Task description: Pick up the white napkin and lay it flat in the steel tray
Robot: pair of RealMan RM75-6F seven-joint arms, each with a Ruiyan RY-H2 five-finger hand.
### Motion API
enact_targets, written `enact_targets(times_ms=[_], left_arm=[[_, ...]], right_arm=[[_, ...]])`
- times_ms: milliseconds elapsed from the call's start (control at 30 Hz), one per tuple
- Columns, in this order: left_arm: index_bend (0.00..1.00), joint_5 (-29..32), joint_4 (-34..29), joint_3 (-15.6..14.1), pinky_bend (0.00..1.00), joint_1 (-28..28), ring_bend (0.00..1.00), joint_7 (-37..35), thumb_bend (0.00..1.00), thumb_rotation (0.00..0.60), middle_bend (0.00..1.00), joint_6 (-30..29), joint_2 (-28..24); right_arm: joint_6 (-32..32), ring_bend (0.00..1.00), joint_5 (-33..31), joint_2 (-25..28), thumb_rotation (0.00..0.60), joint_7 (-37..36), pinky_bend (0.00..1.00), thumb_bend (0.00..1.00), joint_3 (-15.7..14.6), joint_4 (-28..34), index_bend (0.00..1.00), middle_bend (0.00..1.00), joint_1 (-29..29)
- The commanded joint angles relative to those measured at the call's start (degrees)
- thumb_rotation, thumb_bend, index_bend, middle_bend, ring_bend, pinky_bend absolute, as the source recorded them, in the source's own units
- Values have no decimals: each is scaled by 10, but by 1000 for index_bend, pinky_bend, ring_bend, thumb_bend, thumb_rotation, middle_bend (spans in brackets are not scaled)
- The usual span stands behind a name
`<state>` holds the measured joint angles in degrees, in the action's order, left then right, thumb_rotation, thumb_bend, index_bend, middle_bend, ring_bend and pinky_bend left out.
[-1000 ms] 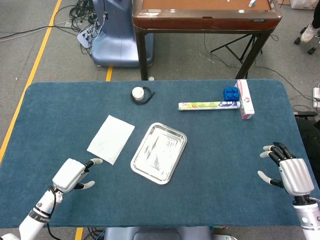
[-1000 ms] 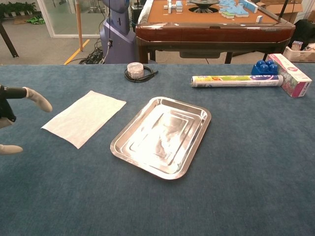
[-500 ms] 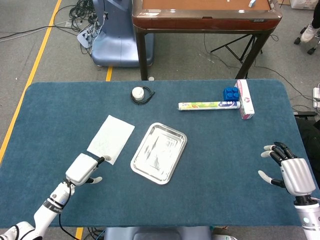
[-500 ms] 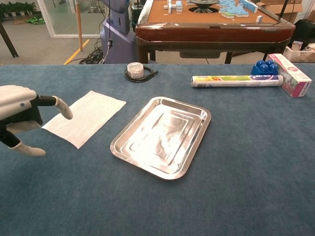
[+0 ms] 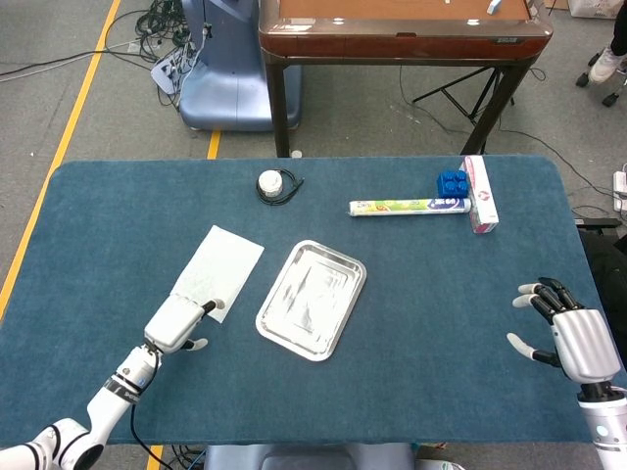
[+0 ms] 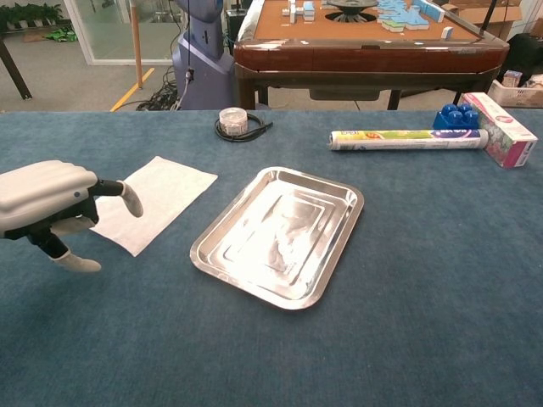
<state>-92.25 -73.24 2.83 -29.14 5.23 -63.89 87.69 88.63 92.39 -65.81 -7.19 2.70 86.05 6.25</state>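
**Left hand over the napkin's near corner, tray empty beside it**

The white napkin [image 5: 218, 272] lies flat on the blue tabletop [image 5: 411, 284], left of the steel tray [image 5: 312, 299] and apart from it, its long side running diagonally. The tray sits near the middle of the tabletop, tilted the same way as the napkin, and holds nothing; its shiny floor shows only reflections.

The left hand [image 5: 179, 321] is at the napkin's near end. In the head view its fingers [image 5: 210, 307] overlap the napkin's lower edge, with one finger stretched forward and the thumb set apart below. In the chest view the same hand [image 6: 49, 203] hides the napkin's near left corner; the extended finger [image 6: 127, 196] hangs over the cloth [image 6: 154, 200] and the thumb points down toward the tabletop. The fingers are apart and grip nothing; whether a fingertip touches the napkin cannot be told.

The right hand [image 5: 573, 336] is at the right edge of the tabletop, well apart from the tray, its fingers spread and holding nothing. It shows only in the head view.

Along the far side of the tabletop lie a small round tin with a black cord [image 5: 273, 185], a long wrapped roll [image 5: 408, 207], a blue block [image 5: 452, 183] and a pink and white box [image 5: 480, 193]; the roll's right end is just beside the block and box.
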Motion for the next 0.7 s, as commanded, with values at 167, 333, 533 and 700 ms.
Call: enact_targets(times_ms=[167,333,533,700], left_arm=[[378,16,29,2,1000,-9,984,-1,86,600,1000,7,18],[387,27,44,2,1000,-11,985,-6,86,600,1000,7,25],[388,40,60,4,1000,-13,985,-12,107,600,1000,8,33],[388,47,75,7,1000,-16,988,-15,197,600,1000,5,45]], right_arm=[[0,185,-1,1,600,-3,552,170,1,0,419,329,0],[0,185,-1,1,600,-4,552,170,1,0,418,329,0],[-4,185,-2,1,600,1,552,170,0,0,419,329,1],[-4,185,-2,1,600,1,552,170,1,1,419,329,1]])
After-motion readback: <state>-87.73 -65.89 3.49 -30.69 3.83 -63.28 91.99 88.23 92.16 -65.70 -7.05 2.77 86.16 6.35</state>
